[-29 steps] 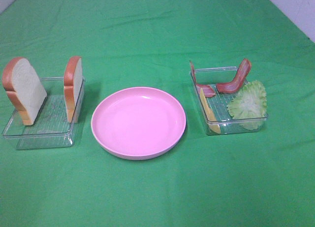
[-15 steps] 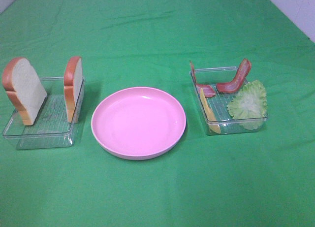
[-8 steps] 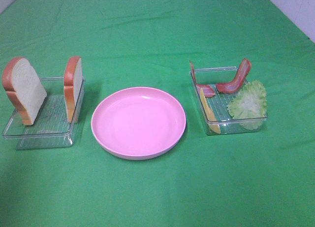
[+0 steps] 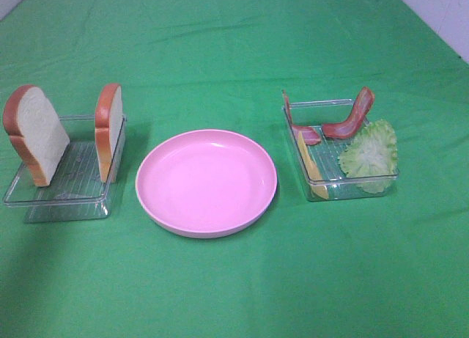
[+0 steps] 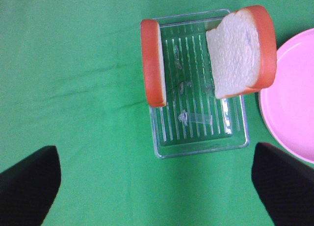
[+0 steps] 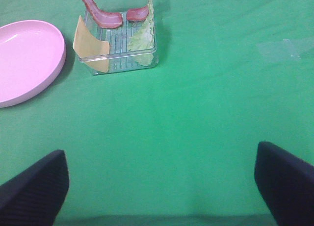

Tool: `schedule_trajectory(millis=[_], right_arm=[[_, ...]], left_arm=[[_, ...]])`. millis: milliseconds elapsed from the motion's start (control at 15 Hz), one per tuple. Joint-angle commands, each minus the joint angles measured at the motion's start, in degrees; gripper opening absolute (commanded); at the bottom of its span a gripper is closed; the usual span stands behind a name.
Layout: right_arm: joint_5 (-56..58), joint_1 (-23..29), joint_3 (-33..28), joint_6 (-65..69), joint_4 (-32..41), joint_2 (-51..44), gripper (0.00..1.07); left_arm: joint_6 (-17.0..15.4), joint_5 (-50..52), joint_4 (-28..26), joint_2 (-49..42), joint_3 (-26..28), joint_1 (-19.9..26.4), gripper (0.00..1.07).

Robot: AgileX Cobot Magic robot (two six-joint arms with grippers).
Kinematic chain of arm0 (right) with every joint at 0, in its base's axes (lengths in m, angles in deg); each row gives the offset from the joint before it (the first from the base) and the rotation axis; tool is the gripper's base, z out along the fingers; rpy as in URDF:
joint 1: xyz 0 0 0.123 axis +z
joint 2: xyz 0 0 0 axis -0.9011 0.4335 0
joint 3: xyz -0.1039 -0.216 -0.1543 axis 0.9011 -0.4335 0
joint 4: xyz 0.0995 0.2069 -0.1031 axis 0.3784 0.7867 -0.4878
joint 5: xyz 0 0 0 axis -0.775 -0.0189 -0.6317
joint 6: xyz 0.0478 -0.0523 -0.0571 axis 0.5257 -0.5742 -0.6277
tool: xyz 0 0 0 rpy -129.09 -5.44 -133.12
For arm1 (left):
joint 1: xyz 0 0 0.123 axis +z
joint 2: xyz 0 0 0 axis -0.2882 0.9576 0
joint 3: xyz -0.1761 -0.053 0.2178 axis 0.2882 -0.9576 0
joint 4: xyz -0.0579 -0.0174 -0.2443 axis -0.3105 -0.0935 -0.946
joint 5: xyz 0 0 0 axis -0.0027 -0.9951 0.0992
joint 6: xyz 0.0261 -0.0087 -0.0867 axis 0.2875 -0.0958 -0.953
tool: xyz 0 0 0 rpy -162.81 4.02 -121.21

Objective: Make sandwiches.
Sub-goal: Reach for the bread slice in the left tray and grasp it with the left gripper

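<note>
I am holding my left gripper [image 5: 155,155] with its fingers [image 5: 29,187] spread wide, gripping nothing, over the green cloth [image 5: 73,88]. Just ahead, between them, a clear tray [image 5: 201,148] is holding one bread slice [image 5: 153,62] and a second bread slice [image 5: 240,52], both on edge and apart. The pink plate [image 5: 294,98] is lying beside one finger. My right gripper [image 6: 161,152] is hanging equally spread and empty. Well beyond its fingers [image 6: 34,191], the cheese [image 6: 91,47], bacon strips [image 6: 105,15] and lettuce [image 6: 142,37] are leaning in another tray [image 6: 120,65].
</note>
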Motion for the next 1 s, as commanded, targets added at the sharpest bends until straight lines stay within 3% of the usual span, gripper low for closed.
schedule_trajectory(millis=[67,333,533,800,1000], right_arm=[[-0.06,-0.17,-0.06,-0.63,0.06,-1.83,0.99],[-0.06,-0.17,-0.06,-0.63,0.06,-1.83,0.99],[-0.06,-0.17,-0.06,-0.63,0.06,-1.83,0.99],[-0.06,-0.17,-0.06,-0.63,0.06,-1.83,0.99],[-0.06,-0.17,-0.06,-0.63,0.06,-1.83,0.99]], left_arm=[[-1.95,-5.67,-1.09,7.39,3.95,-3.61,1.01],[-5.50,-5.61,-1.03,18.05,11.92,-10.49,1.01],[-8.19,-5.61,-0.17,22.69,13.81,-13.87,1.01],[-11.69,-3.78,1.26,26.47,13.87,-14.09,1.01],[-11.46,-1.03,0.86,28.93,15.87,-14.09,1.01]])
